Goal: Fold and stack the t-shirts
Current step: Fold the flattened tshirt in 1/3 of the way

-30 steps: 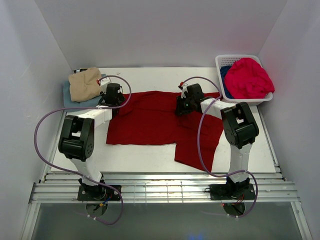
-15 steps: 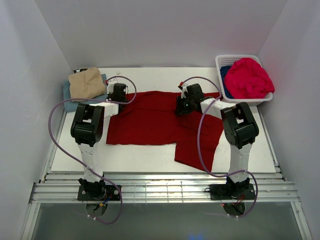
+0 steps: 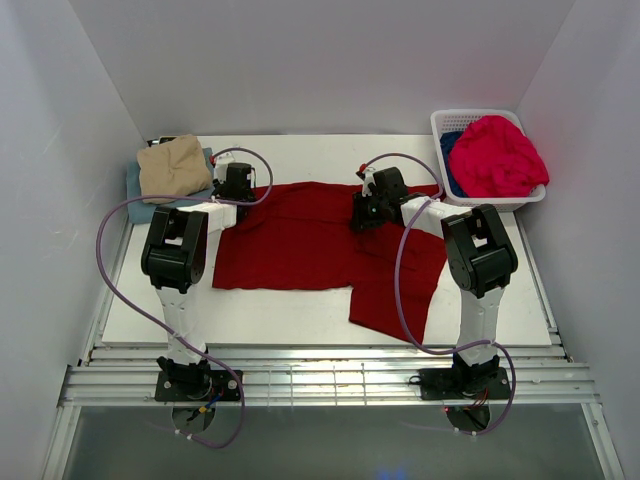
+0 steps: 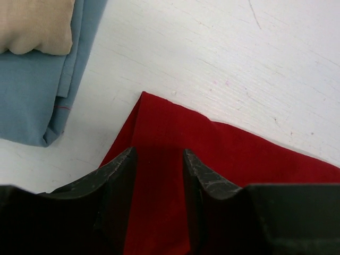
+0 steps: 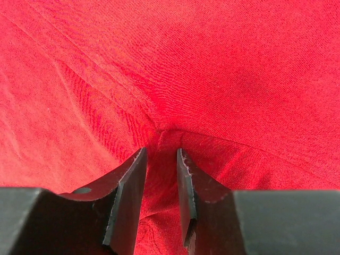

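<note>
Nearest my bases, the white table top (image 3: 250, 320) showed bare below the dark red cotton t-shirt (image 3: 300, 245), which lay folded in half lengthwise across the middle of the overhead frame, with one part reaching down toward the lower right. I judged it only partly folded: one side had been brought over the other and it had only a few creases. My right pincer (image 5: 161, 151) sat on the shirt's upper right part. Its jaws were drawn narrow, and a small pucker of red cloth was gathered between the fingertips, so I took it to be gripping the fabric. My left pincer (image 4: 158, 151) was down at the shirt's upper left corner. Its black fingers (image 4: 119, 170) stood apart with flat red cloth showing between them and nothing pinched, so it was open; the corner's point lay just beyond the tips, toward the top of my wrist frame. Farther back, in the upper left of the overhead view, the folded tan cotton t-shirt (image 3: 172, 168) rested on top of the folded light blue cotton t-shirt (image 3: 134, 195), close beside my left pincer but apart from the red cloth. Those two looked finished and stacked. In the upper right, the white plastic lattice basket (image 3: 443, 122) held the bright pinkish-red t-shirt (image 3: 500, 155), heaped in a crumpled mound, with the deep blue t-shirt (image 3: 451, 150) showing beside and beneath it. By my reckoning two shirts were done, one was in hand, and two waited in the basket.
</note>
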Robot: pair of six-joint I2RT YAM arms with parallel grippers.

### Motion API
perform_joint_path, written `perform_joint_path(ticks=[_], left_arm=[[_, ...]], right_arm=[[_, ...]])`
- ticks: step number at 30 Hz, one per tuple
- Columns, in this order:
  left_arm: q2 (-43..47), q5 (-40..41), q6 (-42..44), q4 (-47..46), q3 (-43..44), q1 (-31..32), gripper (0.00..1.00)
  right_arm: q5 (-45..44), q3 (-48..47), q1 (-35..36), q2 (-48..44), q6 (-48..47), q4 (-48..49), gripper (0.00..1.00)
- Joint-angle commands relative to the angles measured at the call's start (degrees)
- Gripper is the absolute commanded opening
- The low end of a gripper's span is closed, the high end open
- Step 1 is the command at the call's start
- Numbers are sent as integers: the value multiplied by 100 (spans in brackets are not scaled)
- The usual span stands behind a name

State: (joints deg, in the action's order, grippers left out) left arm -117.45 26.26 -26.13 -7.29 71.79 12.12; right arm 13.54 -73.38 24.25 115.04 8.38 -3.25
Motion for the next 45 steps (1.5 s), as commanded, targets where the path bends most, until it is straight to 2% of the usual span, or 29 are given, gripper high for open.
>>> perform_joint_path(ticks=[1,14,17,21,26,45], left_arm=[[73,143,3,61,72,-8,50],[-173,186,3,175,195,1,48],[-226,204,11,193,283,-8,43],[-340,204,29,263,450,-8,29],[-428,318,99,281,590,-8,25],[-727,529,495,263,1328,-157,23]], right_arm=[[-80,79,45,132,-82,-475,36],[-88,105,53,97,-82,-475,36],[-106,131,45,71,-91,-484,36],[-132,167,45,62,-91,-484,36],[-115,167,45,80,-100,-484,36],[-194,131,36,211,-82,-625,36]])
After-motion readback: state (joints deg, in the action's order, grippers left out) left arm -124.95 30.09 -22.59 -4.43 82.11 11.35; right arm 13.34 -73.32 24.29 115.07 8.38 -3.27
